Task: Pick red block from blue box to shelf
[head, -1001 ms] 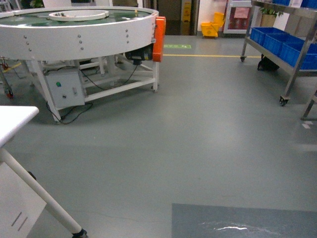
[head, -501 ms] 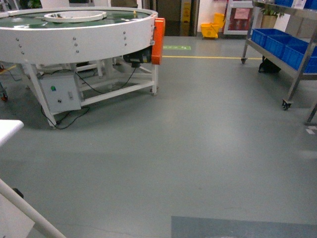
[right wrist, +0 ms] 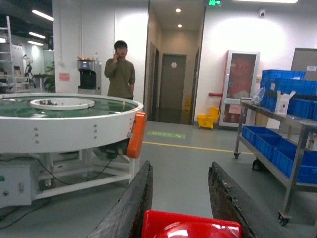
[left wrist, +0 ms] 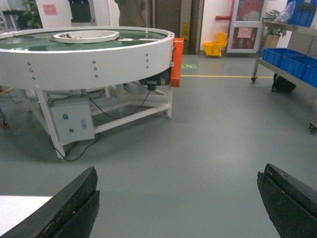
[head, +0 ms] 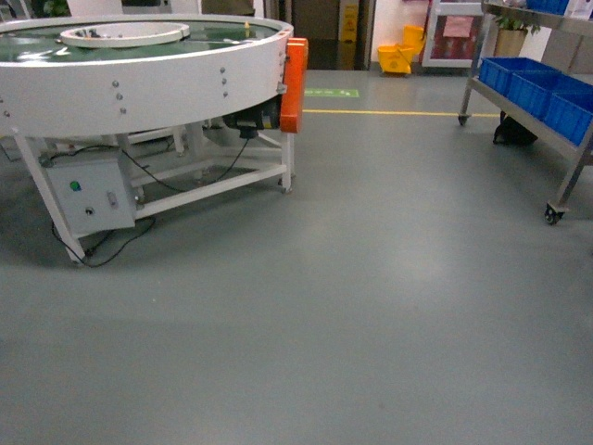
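Two right fingers (right wrist: 130, 208) clamp the red block (right wrist: 190, 230).

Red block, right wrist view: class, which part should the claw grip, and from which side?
The red block sits between the right claw's fingers, gripped on opposite flat side walls from behind. Those walls suit flat pads; its rounded glossy top looks less secure.

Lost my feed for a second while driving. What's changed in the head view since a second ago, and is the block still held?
The base has moved: the white table corner at lower left has left the head view, the round conveyor table has slid left and the shelf right. Nothing was picked up or let go in these views. The right gripper is shut on the red block; the left gripper is open, empty.
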`<state>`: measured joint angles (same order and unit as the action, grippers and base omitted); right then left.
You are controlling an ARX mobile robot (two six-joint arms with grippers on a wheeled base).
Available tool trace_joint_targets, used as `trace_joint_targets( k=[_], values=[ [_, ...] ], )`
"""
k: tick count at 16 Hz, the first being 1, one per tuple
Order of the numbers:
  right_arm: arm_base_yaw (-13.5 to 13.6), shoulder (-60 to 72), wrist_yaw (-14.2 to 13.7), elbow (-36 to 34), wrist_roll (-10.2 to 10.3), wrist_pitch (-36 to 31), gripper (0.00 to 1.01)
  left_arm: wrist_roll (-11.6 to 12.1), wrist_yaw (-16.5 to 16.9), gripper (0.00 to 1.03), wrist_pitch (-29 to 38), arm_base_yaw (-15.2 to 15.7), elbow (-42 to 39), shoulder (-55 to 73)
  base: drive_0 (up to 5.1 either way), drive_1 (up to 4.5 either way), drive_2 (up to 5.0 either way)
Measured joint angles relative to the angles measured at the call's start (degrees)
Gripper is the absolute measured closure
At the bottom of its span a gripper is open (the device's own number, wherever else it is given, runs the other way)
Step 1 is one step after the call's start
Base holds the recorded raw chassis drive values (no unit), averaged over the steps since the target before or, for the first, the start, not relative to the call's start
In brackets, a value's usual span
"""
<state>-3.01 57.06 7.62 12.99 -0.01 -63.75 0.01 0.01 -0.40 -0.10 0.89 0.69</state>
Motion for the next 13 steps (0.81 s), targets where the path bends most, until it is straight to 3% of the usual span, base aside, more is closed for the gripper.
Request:
trace_joint_targets(
  k=[13],
  values=[
    [0.0,0.1,0.1,0.0,0.0,-0.3,0.73,0.0,-0.1,0.05,0.2,0.0,0.0,0.0,0.0,4.23,-4.2]
  ],
)
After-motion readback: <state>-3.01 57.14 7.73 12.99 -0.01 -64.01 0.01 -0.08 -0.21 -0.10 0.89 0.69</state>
